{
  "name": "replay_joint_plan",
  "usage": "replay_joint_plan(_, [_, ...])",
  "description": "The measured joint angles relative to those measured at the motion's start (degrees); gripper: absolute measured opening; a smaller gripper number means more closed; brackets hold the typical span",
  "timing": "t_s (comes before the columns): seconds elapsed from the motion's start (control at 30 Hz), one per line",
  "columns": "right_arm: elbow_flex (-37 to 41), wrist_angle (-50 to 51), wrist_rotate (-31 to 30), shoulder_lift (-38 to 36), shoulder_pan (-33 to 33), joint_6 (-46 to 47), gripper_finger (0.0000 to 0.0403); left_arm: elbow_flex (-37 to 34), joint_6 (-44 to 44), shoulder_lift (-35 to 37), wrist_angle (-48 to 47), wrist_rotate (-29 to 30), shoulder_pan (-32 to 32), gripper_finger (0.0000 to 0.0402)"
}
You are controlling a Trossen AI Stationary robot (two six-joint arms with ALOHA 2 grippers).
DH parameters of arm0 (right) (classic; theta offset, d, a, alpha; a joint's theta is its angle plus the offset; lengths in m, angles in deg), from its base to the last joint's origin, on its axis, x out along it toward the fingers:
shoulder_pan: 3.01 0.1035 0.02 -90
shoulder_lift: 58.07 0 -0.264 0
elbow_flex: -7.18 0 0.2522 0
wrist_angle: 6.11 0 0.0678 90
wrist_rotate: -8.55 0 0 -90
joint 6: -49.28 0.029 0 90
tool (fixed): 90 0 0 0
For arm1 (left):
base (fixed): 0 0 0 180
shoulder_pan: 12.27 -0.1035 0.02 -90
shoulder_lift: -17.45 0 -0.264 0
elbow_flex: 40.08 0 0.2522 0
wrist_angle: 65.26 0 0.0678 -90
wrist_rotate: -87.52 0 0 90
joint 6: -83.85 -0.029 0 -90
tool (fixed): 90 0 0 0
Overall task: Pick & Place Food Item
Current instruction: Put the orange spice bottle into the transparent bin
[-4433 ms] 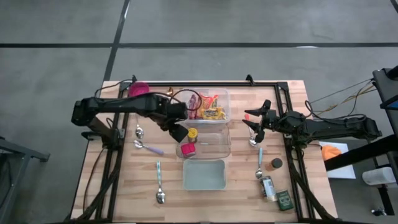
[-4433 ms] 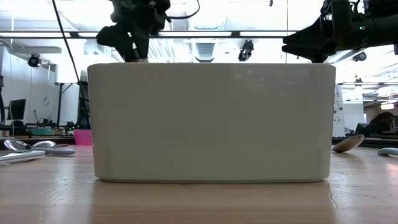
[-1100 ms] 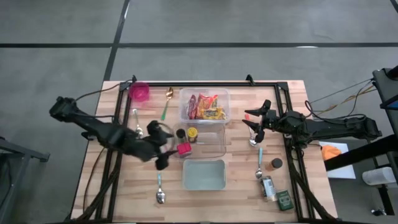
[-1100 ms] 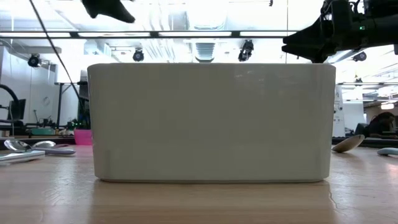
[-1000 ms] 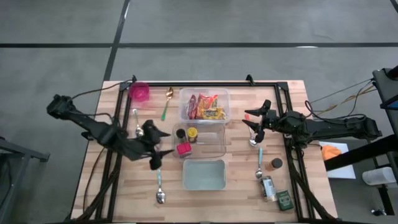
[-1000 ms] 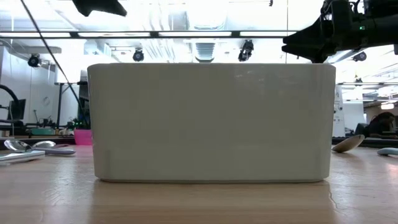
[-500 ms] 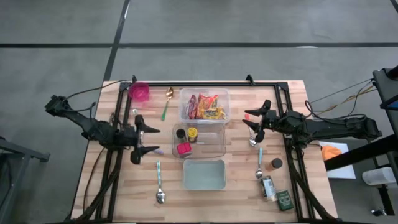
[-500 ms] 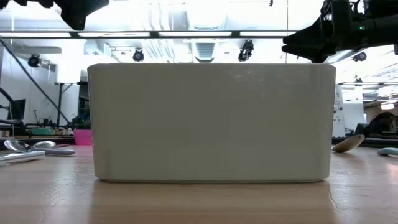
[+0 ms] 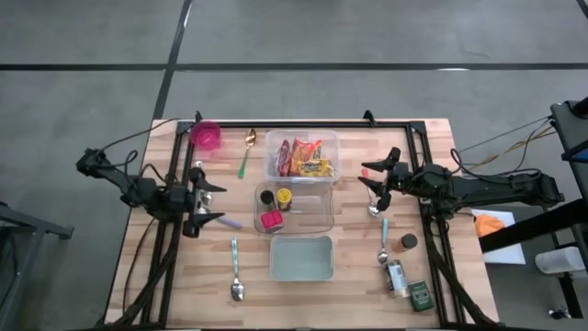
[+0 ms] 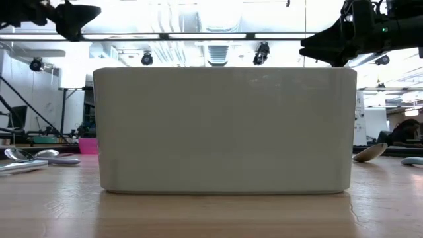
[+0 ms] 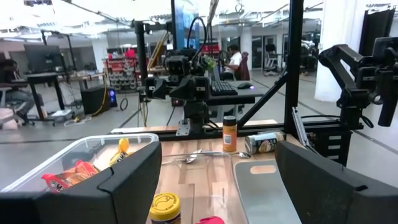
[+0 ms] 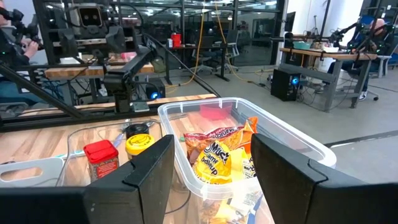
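Wooden table (image 9: 358, 285) holds a clear bin (image 9: 303, 202) where the red jar (image 9: 272, 220) already sits, so both grippers, left (image 9: 213, 204) and right (image 9: 368, 182), hang beside it, fingers apart, empty.

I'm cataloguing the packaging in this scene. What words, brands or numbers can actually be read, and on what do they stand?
"Mutt": partial, large dark letters on the yellow snack bag in the clear plastic bin; the rest is creased away.
Small yellow-lidded jar: a dark round emblem on the lid, too blurred to read.
Orange spice bottle and tin can lying on its side: labels too small to read.
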Motion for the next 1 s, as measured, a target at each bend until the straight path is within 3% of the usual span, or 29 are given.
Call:
replay_joint_plan(0.3, [0.0, 0.0, 0.0, 0.0, 0.0, 0.0, 0.0211, -3.3, -0.1, 6.8, -1.9, 0.0, 0.0, 0.0316])
replay_joint_plan(1.0, [0.0, 0.0, 0.0, 0.0, 0.0, 0.0, 0.0211, -3.3, 1.3, 6.8, -3.5, 0.0, 0.0, 0.0316])
